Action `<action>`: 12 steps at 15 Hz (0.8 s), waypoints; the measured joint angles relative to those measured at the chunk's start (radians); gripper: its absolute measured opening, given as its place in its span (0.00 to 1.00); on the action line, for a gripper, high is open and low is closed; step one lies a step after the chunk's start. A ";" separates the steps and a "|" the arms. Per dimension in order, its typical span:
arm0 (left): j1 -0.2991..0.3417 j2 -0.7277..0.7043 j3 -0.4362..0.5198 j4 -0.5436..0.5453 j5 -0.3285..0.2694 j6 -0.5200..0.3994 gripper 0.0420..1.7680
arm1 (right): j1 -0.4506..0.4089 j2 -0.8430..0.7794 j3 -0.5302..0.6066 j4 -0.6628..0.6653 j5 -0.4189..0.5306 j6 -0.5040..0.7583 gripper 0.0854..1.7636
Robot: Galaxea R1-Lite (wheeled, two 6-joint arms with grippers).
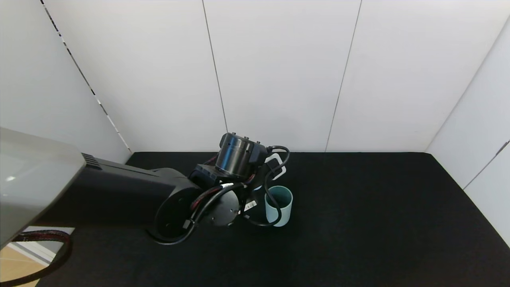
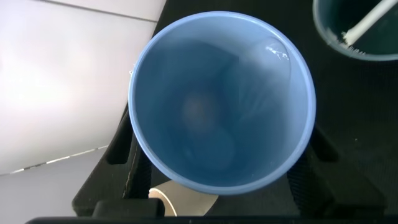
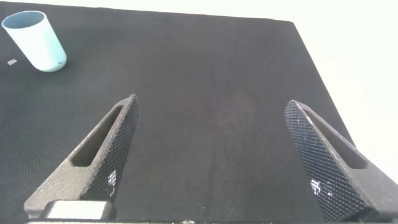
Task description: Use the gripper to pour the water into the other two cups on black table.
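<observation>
In the left wrist view my left gripper point(image 2: 221, 155) is shut on a light blue cup point(image 2: 217, 99), whose open mouth faces the camera and fills the view. Black fingers point(image 2: 121, 149) show on both sides of it. A beige cup's rim point(image 2: 183, 202) shows just beyond the blue cup's edge. The mint green cup with a dark teal inside point(image 2: 357, 28) stands close by, and also shows in the head view point(image 1: 279, 205), right beside the left wrist point(image 1: 239, 159) on the black table point(image 1: 378, 219). My right gripper point(image 3: 211, 162) is open and empty over bare table, with the mint cup far off point(image 3: 35, 40).
White wall panels point(image 1: 279, 71) stand along the table's far edge and right side. The left arm point(image 1: 131, 187) reaches in from the left and hides the blue and beige cups in the head view. The table's right half point(image 1: 398, 199) is bare black cloth.
</observation>
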 joint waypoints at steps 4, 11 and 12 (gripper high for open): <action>-0.034 0.034 -0.026 0.001 0.038 0.020 0.68 | 0.000 0.000 0.000 0.000 0.000 0.000 0.97; -0.063 0.097 -0.075 0.002 0.101 0.087 0.68 | 0.000 0.000 0.000 0.000 0.000 0.000 0.97; -0.064 0.103 -0.078 0.001 0.103 0.102 0.68 | 0.000 0.000 0.000 0.000 0.000 0.000 0.97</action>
